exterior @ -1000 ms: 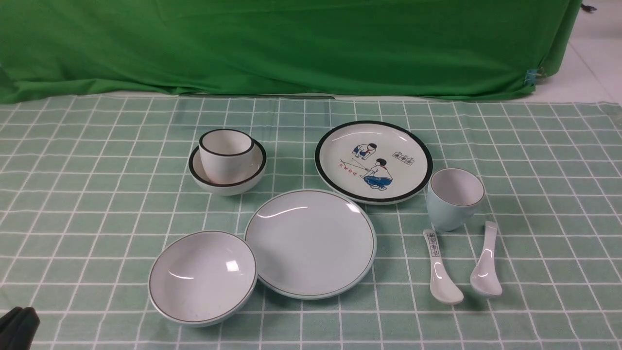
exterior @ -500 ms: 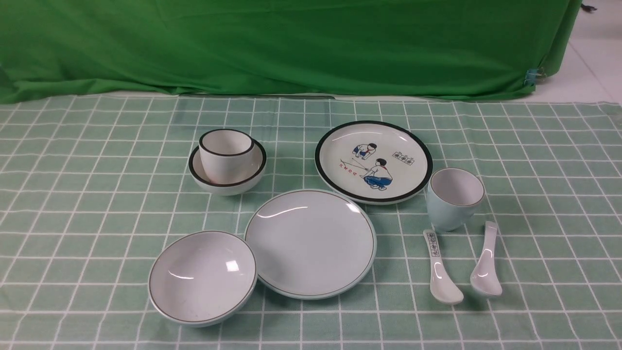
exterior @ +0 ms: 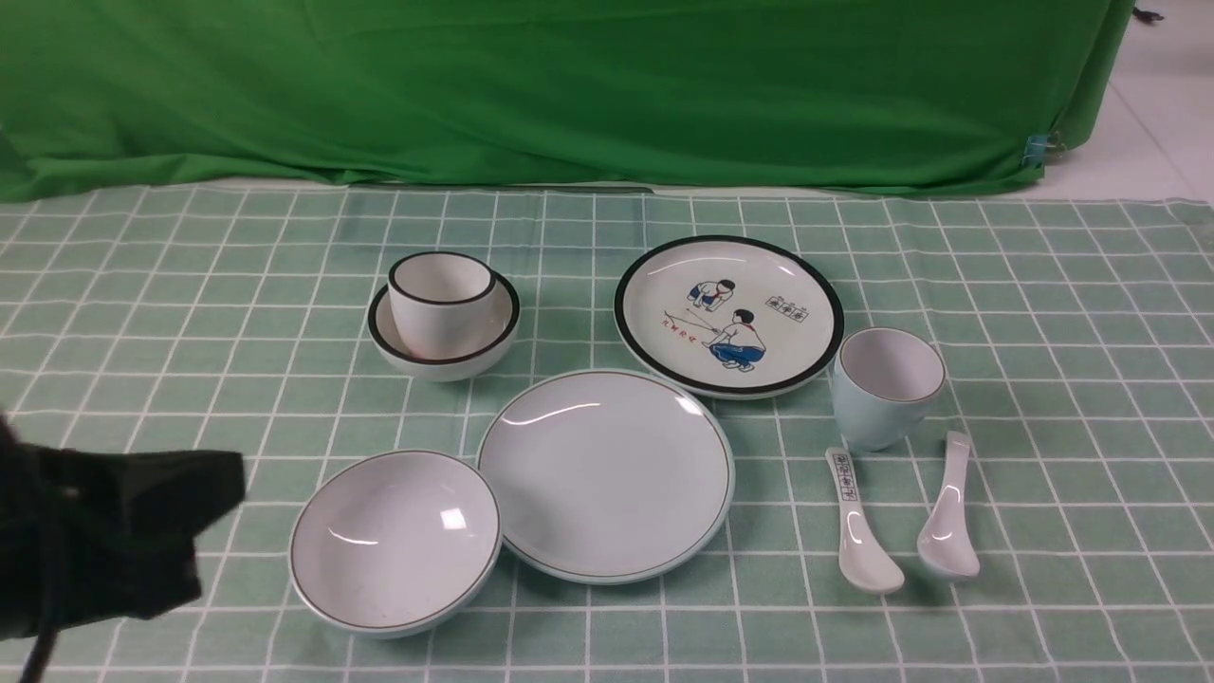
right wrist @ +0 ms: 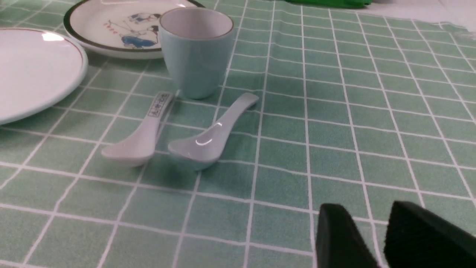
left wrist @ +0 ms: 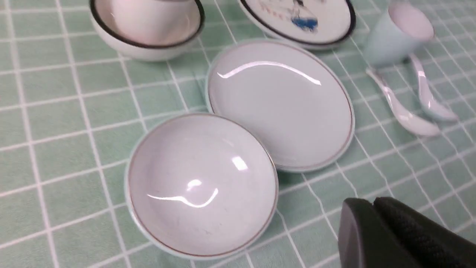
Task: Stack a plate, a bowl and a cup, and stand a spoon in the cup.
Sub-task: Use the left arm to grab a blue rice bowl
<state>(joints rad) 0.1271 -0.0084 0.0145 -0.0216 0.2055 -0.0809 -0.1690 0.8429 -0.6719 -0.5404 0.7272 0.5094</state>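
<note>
The plain pale plate lies at the middle front, with the pale bowl touching its left edge. The pale blue cup stands upright at the right, and the plain white spoon lies in front of it. My left gripper hovers left of the bowl; in the left wrist view the left gripper is shut and empty, close to the bowl. My right gripper is slightly open and empty, nearer me than the spoon and cup; it is out of the front view.
A black-rimmed bowl with a white cup in it stands at the back left. A black-rimmed cartoon plate lies behind the plain plate. A spoon with black characters lies left of the plain spoon. A green curtain closes off the back.
My left arm has come into the front view at the lower left, rising and moving right toward the bowl. The dishes and spoons have not moved.
</note>
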